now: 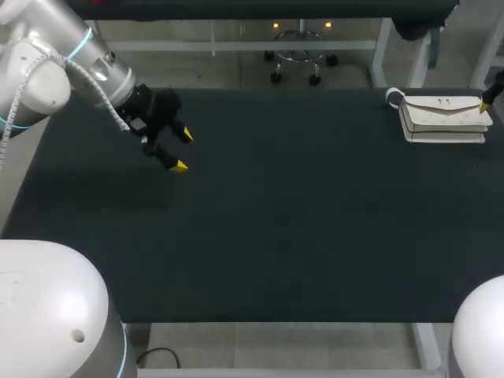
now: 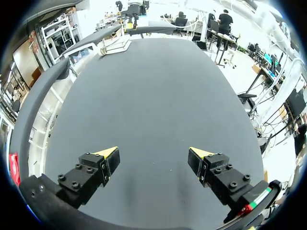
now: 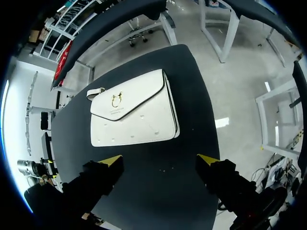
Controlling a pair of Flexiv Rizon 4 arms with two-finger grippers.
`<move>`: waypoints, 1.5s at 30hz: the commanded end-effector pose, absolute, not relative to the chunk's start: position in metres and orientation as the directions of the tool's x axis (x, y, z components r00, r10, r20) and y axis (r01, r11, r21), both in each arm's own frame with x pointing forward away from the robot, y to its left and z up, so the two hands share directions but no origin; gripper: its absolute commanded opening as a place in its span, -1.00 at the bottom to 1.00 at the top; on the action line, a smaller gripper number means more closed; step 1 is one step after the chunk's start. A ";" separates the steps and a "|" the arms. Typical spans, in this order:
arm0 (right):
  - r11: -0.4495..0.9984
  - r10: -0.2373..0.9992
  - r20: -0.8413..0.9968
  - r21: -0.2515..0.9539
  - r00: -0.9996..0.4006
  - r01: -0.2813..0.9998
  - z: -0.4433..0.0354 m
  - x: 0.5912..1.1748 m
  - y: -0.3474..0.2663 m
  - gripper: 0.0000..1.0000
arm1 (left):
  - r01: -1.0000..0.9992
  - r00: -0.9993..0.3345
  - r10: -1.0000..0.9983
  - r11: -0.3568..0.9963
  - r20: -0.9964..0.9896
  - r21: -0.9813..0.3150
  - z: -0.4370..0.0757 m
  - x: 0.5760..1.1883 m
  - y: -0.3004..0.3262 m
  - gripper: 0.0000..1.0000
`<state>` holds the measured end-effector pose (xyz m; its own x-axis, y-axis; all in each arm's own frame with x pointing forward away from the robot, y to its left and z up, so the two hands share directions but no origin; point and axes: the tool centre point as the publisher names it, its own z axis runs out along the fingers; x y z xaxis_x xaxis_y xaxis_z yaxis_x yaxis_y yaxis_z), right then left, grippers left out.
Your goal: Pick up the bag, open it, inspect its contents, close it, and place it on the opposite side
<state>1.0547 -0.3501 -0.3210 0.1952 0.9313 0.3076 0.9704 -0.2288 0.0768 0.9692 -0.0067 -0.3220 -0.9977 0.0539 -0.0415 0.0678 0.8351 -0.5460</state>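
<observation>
Dark table (image 1: 299, 236), with one bag (image 1: 442, 116) lying flat at its far right corner. Two grippers. Left gripper (image 1: 183, 150) hangs over the table's left part, well apart from the bag, fingers spread, holding nothing. Right gripper (image 3: 159, 159) is just before the bag, fingers wide apart, not touching it. Bag: white, flap closed, dark edge trim, gold clasp, small strap loop at one corner.

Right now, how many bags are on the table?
1. A single white bag lies flat at the far right corner of the table, just ahead of the open right hand. No other bag shows in any view.
</observation>
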 end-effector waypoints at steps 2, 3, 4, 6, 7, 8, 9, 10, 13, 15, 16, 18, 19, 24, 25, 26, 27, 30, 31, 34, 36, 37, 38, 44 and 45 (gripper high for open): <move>-0.226 0.931 0.309 0.070 0.194 0.972 -0.321 1.057 -0.351 1.00 | 0.069 -0.998 0.053 0.834 -0.044 -0.548 -0.323 0.969 -0.007 1.00; -0.226 0.931 0.309 0.070 0.194 0.972 -0.321 1.057 -0.351 1.00 | 0.069 -0.998 0.053 0.834 -0.044 -0.548 -0.323 0.969 -0.007 1.00; -0.226 0.931 0.309 0.070 0.194 0.972 -0.321 1.057 -0.351 1.00 | 0.069 -0.998 0.053 0.834 -0.044 -0.548 -0.323 0.969 -0.007 1.00; -0.226 0.931 0.309 0.070 0.194 0.972 -0.321 1.057 -0.351 1.00 | 0.069 -0.998 0.053 0.834 -0.044 -0.548 -0.323 0.969 -0.007 1.00; -0.226 0.931 0.309 0.070 0.194 0.972 -0.321 1.057 -0.351 1.00 | 0.069 -0.998 0.053 0.834 -0.044 -0.548 -0.323 0.969 -0.007 1.00; -0.226 0.931 0.309 0.070 0.194 0.972 -0.321 1.057 -0.351 1.00 | 0.069 -0.998 0.053 0.834 -0.044 -0.548 -0.323 0.969 -0.007 1.00; -0.232 0.926 0.320 0.072 0.198 0.970 -0.321 1.060 -0.353 1.00 | 0.069 -0.998 0.053 0.834 -0.044 -0.548 -0.323 0.969 -0.007 1.00; -0.240 0.925 0.318 0.072 0.205 0.968 -0.321 1.063 -0.355 1.00 | 0.069 -0.998 0.053 0.834 -0.044 -0.548 -0.323 0.969 -0.007 1.00; -0.246 0.913 0.346 0.050 0.214 0.968 -0.322 1.072 -0.361 1.00 | 0.069 -0.998 0.053 0.834 -0.044 -0.548 -0.323 0.969 -0.007 1.00; -0.241 0.895 0.391 0.020 0.215 0.970 -0.323 1.077 -0.364 1.00 | 0.069 -0.998 0.053 0.834 -0.044 -0.548 -0.323 0.969 -0.007 1.00; -0.243 0.903 0.370 0.022 0.218 0.970 -0.323 1.080 -0.365 1.00 | 0.069 -0.998 0.053 0.834 -0.044 -0.548 -0.323 0.969 -0.007 1.00; -0.231 0.888 0.405 -0.012 0.216 0.973 -0.325 1.085 -0.368 1.00 | 0.069 -0.998 0.053 0.834 -0.044 -0.548 -0.323 0.969 -0.007 1.00; -0.227 0.889 0.406 -0.017 0.214 0.974 -0.326 1.087 -0.368 1.00 | 0.069 -0.998 0.053 0.834 -0.044 -0.548 -0.323 0.969 -0.007 1.00; -0.190 0.870 0.448 -0.083 0.207 0.978 -0.332 1.097 -0.368 1.00 | 0.069 -0.998 0.053 0.834 -0.044 -0.548 -0.323 0.969 -0.007 1.00; -0.182 0.870 0.449 -0.089 0.203 0.979 -0.333 1.098 -0.368 1.00 | 0.069 -0.998 0.053 0.834 -0.044 -0.548 -0.323 0.969 -0.007 1.00; -0.182 0.877 0.434 -0.098 0.207 0.978 -0.334 1.101 -0.366 1.00 | 0.069 -0.998 0.053 0.834 -0.044 -0.548 -0.323 0.969 -0.007 1.00; -0.170 0.875 0.439 -0.113 0.203 0.979 -0.336 1.103 -0.366 1.00 | 0.069 -0.998 0.053 0.834 -0.044 -0.548 -0.323 0.969 -0.007 1.00; -0.157 0.875 0.439 -0.140 0.204 0.978 -0.341 1.109 -0.366 1.00 | 0.069 -0.998 0.053 0.834 -0.044 -0.548 -0.323 0.969 -0.007 1.00; -0.160 0.873 0.441 -0.144 0.208 0.977 -0.343 1.112 -0.367 1.00 | 0.069 -0.998 0.053 0.834 -0.044 -0.548 -0.323 0.969 -0.007 1.00; -0.153 0.878 0.432 -0.156 0.207 0.976 -0.347 1.116 -0.369 0.80 | 0.069 -0.998 0.053 0.834 -0.044 -0.548 -0.323 0.969 -0.007 1.00; -0.133 0.868 0.455 -0.179 0.201 0.975 -0.349 1.120 -0.372 0.59 | 0.069 -0.998 0.053 0.834 -0.044 -0.548 -0.323 0.969 -0.007 1.00; -0.135 0.867 0.454 -0.183 0.205 0.974 -0.351 1.122 -0.373 0.49 | 0.069 -0.998 0.053 0.834 -0.044 -0.548 -0.323 0.969 -0.007 1.00; -0.135 0.874 0.441 -0.185 0.205 0.973 -0.352 1.123 -0.375 0.40 | 0.069 -0.998 0.053 0.834 -0.044 -0.548 -0.323 0.969 -0.007 1.00; -0.113 0.856 0.472 -0.227 0.210 0.967 -0.362 1.127 -0.377 0.07 | 0.069 -0.998 0.053 0.834 -0.044 -0.548 -0.323 0.969 -0.007 1.00; -0.107 0.853 0.478 -0.233 0.210 0.966 -0.363 1.127 -0.377 0.07 | 0.069 -0.998 0.053 0.834 -0.044 -0.548 -0.323 0.969 -0.007 1.00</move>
<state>1.1193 -0.3694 -0.3561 0.2117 0.8638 0.4572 0.9699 -0.2432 0.0104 0.9693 -0.0068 -0.3221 -0.9977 0.0540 -0.0413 0.0678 0.8353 -0.5457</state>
